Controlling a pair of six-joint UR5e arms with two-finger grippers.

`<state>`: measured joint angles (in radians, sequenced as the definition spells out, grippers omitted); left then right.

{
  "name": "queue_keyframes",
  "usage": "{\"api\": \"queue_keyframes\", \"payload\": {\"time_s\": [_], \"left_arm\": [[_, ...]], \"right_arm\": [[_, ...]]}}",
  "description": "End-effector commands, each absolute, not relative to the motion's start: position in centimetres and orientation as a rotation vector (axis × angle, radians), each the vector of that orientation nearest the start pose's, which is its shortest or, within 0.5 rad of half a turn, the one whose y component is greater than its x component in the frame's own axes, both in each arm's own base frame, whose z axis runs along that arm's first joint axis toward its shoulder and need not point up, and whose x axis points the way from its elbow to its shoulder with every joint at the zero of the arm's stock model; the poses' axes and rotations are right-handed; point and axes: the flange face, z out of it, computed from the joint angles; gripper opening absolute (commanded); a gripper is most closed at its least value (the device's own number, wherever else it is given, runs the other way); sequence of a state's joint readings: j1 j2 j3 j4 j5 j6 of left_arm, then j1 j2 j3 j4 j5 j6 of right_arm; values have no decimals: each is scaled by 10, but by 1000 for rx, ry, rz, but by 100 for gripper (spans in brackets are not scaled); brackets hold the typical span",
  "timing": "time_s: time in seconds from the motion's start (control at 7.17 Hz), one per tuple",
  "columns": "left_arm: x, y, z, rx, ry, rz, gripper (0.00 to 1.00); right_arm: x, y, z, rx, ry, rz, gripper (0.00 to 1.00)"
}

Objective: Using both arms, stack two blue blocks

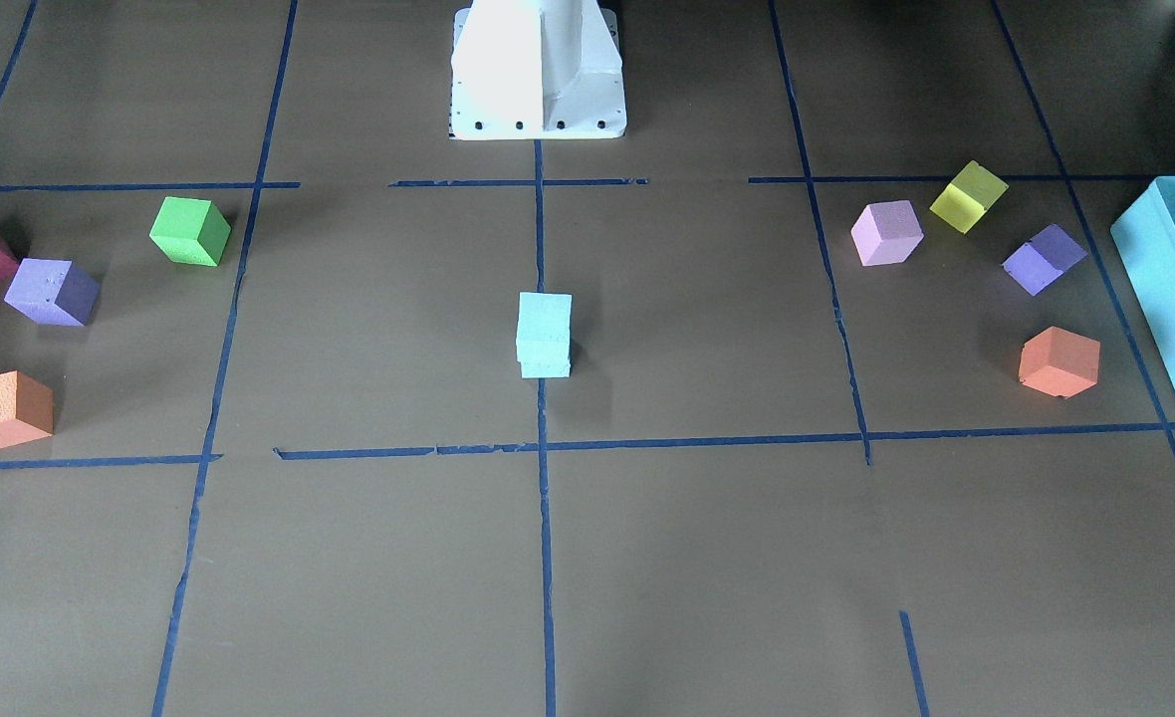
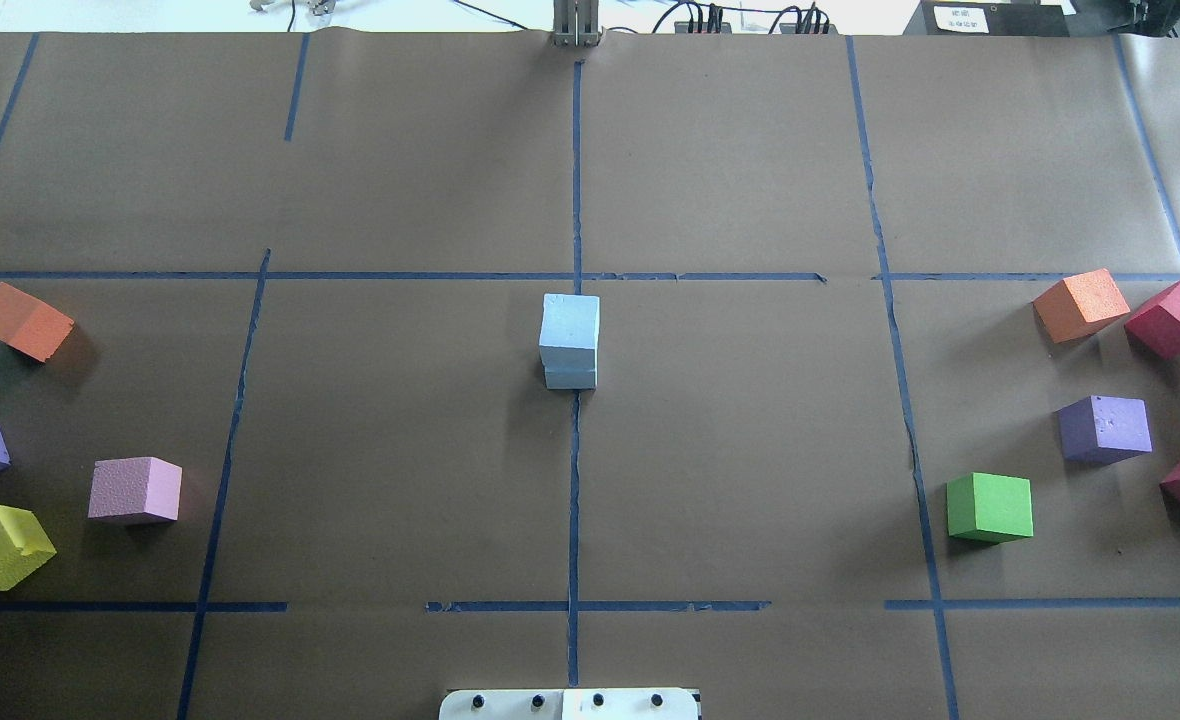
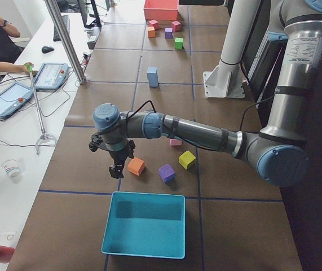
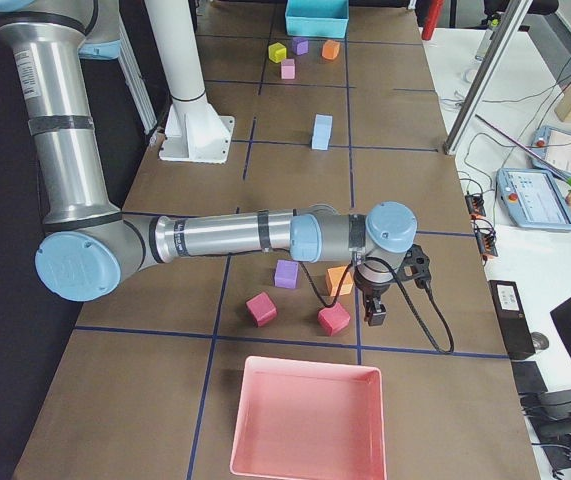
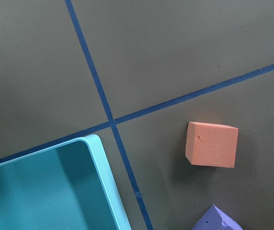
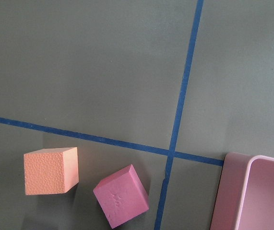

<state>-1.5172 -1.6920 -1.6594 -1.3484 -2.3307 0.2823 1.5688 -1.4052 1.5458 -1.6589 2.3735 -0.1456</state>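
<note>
On the table (image 2: 400, 450), blue blocks (image 2: 570, 340) stand stacked; both jaws far off.

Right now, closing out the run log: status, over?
Left gripper by teal box, right gripper by pink tray; open or shut, cannot tell. Blue blocks stacked at centre, standing free. Other cubes well off to both sides.

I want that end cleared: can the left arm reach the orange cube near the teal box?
Probably yes: the left gripper hangs high above the table, off to the side of the orange cube, nothing stands between them, and the cube's top is uncovered.
</note>
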Motion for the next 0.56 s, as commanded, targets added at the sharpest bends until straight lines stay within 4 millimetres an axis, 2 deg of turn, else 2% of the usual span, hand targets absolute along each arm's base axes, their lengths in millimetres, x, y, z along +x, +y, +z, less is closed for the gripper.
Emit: {"api": "queue_keyframes", "payload": {"time_s": [0.0, 0.14, 0.28, 0.42], "left_arm": [[-39, -511, 602, 38, 766, 296, 100], [-39, -499, 611, 44, 790, 295, 100], [-37, -495, 611, 72, 821, 302, 100], [-38, -496, 615, 90, 819, 308, 100]], "right_arm": [[58, -552, 611, 81, -743, -172, 100], [40, -549, 610, 73, -736, -206, 100], [39, -544, 616, 59, -746, -200, 100], [40, -542, 614, 66, -747, -202, 100]]}}
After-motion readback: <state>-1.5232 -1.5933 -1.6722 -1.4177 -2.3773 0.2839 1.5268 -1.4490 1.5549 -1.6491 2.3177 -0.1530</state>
